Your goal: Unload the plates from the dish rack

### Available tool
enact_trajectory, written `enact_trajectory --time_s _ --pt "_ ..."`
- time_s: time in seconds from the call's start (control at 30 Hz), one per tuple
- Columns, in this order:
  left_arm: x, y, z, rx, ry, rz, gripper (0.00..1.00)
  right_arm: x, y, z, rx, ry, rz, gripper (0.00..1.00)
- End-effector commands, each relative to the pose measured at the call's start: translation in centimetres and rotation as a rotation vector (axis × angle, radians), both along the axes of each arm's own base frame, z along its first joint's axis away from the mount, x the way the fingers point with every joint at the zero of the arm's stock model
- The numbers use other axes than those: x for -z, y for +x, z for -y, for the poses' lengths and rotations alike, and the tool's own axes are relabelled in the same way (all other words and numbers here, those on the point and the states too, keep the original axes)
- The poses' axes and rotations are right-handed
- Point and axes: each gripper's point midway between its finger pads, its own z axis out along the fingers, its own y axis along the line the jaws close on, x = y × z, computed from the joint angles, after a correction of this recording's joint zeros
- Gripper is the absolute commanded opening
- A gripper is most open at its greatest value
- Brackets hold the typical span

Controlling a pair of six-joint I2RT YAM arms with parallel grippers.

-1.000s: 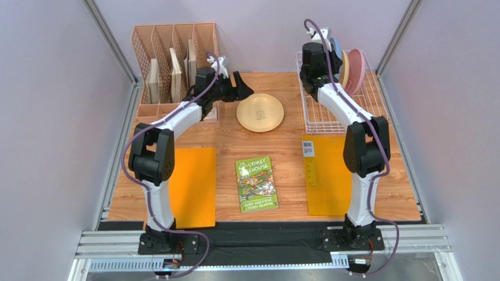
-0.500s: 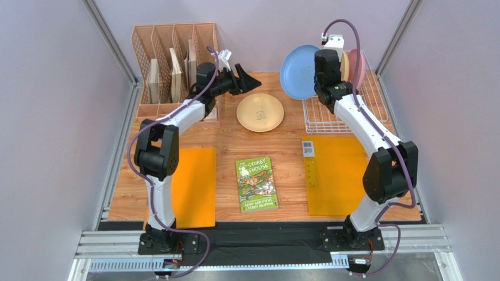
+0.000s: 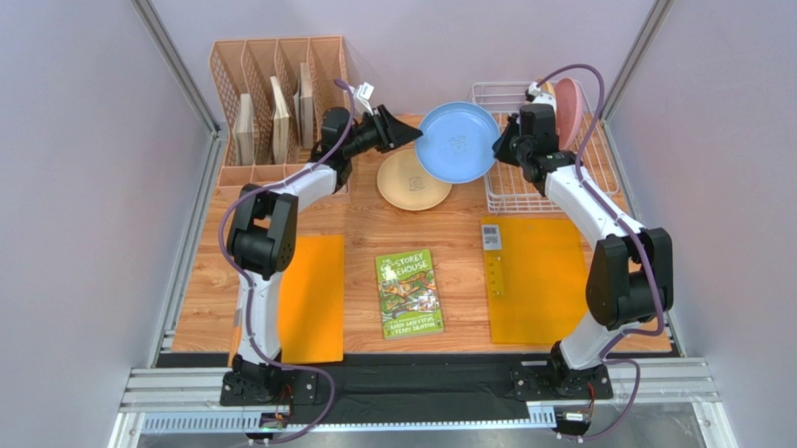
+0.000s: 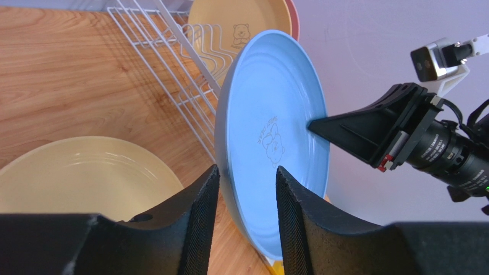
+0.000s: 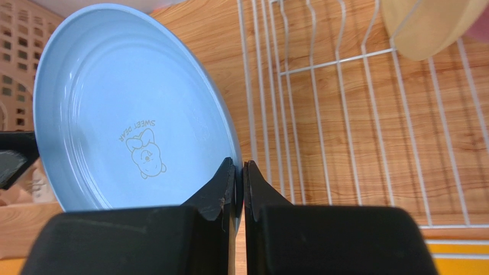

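Note:
A light blue plate (image 3: 457, 142) hangs tilted in the air between the arms, above the table. My right gripper (image 3: 504, 146) is shut on its right rim; the right wrist view shows both jaws (image 5: 240, 163) pinching that edge. My left gripper (image 3: 414, 136) reaches the plate's left rim. Its open jaws (image 4: 245, 171) straddle the blue plate (image 4: 270, 132) with a gap on the inner side. A cream plate (image 3: 411, 184) lies flat on the table under it. The white wire dish rack (image 3: 516, 190) holds a pink plate (image 3: 570, 109) and a cream plate (image 5: 425, 28) upright.
A pinkish-tan slotted organizer (image 3: 279, 99) with books stands at the back left. A green book (image 3: 409, 293) lies at the centre front between two orange mats (image 3: 310, 297) (image 3: 524, 279). A small printed card (image 3: 490, 236) sits by the right mat.
My right arm lifted the blue plate out of the rack and carried it left. My left gripper moved right to the plate's rim and its jaws narrowed around it.

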Motion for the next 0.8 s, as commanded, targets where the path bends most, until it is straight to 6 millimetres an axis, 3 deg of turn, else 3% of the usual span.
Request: enact_trajectory --time_s 0.0,0.17,0.27,0.3,0.33,0.43,0.47,0.5,0.57,0.77 --pt "-2.3 0.2 0.9 0.013 -0.041 0.086 0.48 -5.0 0.4 -2.8 -0.093 0.196 0.148 0.0" --pt "-1.1 0.2 1.1 -0.004 -0.01 0.074 0.51 -4.6 0.4 -3.6 -0.125 0.232 0.135 0.0" --pt "-0.4 0.1 1.1 -0.011 0.027 0.068 0.25 -4.4 0.3 -3.9 -0.136 0.243 0.13 0.0" --pt "-0.2 0.2 1.1 -0.021 0.04 0.065 0.04 -4.5 0.3 -4.0 -0.139 0.244 0.131 0.0" --pt "0.2 0.0 1.0 -0.027 0.063 0.051 0.0 -4.6 0.3 -4.0 -0.141 0.245 0.133 0.0" --pt "0.8 0.2 0.4 -0.079 0.143 0.053 0.0 -4.8 0.3 -3.8 -0.14 0.23 0.138 0.21" --pt "1.1 0.2 0.1 -0.098 0.171 0.049 0.0 -4.9 0.3 -3.7 -0.143 0.212 0.145 0.51" --pt "1.4 0.9 -0.7 -0.148 0.218 0.063 0.0 -5.0 0.4 -3.2 -0.122 0.196 0.148 0.64" --pt "1.9 0.9 -1.4 -0.178 0.277 0.045 0.0 -5.2 0.4 -2.3 -0.098 0.139 0.15 0.77" --pt "4.5 1.4 -3.8 -0.274 0.428 -0.009 0.0 -7.0 0.6 2.5 0.055 -0.038 0.173 0.84"
